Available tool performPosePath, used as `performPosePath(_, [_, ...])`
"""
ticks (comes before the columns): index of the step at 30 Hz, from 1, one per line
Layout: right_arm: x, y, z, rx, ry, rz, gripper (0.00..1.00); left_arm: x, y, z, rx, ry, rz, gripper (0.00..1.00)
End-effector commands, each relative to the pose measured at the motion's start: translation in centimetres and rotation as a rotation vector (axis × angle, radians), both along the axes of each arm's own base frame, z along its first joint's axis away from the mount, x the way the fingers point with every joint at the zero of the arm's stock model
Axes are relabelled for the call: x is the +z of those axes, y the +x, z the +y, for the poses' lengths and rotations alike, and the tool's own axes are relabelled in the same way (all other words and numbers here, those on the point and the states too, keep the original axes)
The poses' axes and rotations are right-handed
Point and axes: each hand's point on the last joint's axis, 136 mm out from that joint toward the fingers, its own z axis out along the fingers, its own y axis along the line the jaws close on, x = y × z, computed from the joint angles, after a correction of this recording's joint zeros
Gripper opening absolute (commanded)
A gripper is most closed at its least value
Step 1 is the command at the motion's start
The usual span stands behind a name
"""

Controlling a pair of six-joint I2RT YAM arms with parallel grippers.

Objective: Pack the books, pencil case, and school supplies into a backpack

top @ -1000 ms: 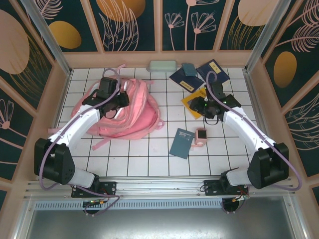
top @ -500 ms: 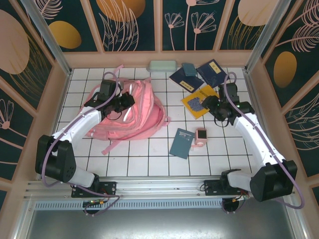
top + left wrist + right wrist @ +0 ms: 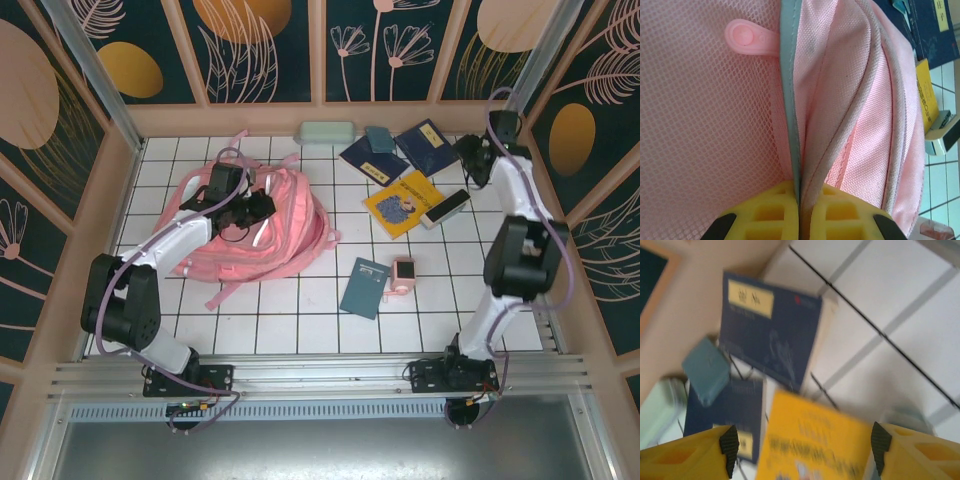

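We find the backpack (image 3: 280,240), much the largest thing on the surface (image 3: 300,320), slumped directly under the left claw (image 3: 799,205). That claw is pinched tight on a fold of its pink fabric beside a grey-edged seam. We judge the hold is meant to lift an edge so things can be slid in, though we cannot make out the opening itself.

The right claw (image 3: 803,450) hangs with its jaws wide and nothing between them, which suits a reach for a flat cover. The yellow book (image 3: 815,440) lies off to its left. One navy book (image 3: 770,330) lies just beyond that, and a second navy book (image 3: 725,410) is off to the claw's left. The dark teal book (image 3: 365,287) lies well apart from this claw, on the side nearer the arm bases.

The pencil case (image 3: 327,132) sits farther to the claw's left, past the navy pair. The black bar (image 3: 447,207) lies just beside the yellow book. The pink cube gadget (image 3: 403,272) touches the dark teal book's edge. The teal pad (image 3: 705,370) rests on the second navy book.
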Motion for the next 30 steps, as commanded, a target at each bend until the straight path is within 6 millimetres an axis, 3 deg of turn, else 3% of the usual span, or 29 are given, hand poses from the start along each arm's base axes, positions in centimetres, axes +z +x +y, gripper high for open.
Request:
performPosePath(1, [-1.6,5.2,-1.8,0.014,-0.009,-0.013,0.77,3.0,0.3,-2.4,-0.138,-0.106,-0.129,0.00])
performPosePath(4, [-4.2,9.0,-2.6,0.045,-0.013,0.022,0.86,3.0,-0.3,-2.6,-0.182,-0.097,-0.149,0.00])
performPosePath(7, [-6.4,11.7,-2.5,0.094,0.023,0.002,0.87,3.8,-0.2,-2.7,-0.205,-0.081,-0.187,0.00])
performPosePath(11, [-10.0,12.5,-2.2,0.126,0.179,-0.039,0.89,4.9,-0.3,-2.8,-0.236,-0.077,-0.231,0.00])
performPosePath(16, [-11.9,13.7,-0.1,0.231,0.232,-0.083,0.89,5.9,-0.7,-2.5,-0.243,-0.061,-0.269,0.00])
performPosePath(22, [-12.9,12.7,4.8,0.364,0.231,-0.037,0.87,6.0,-0.7,-2.3,-0.225,-0.061,-0.276,0.00])
performPosePath(26, [-14.3,10.5,8.1,0.431,0.284,0.036,0.81,6.0,-0.6,-2.6,-0.206,-0.102,-0.251,0.00])
performPosePath(30, [-13.3,8.1,10.8,0.473,0.262,0.051,0.71,5.6,-0.6,-2.4,-0.155,-0.135,-0.219,0.00])
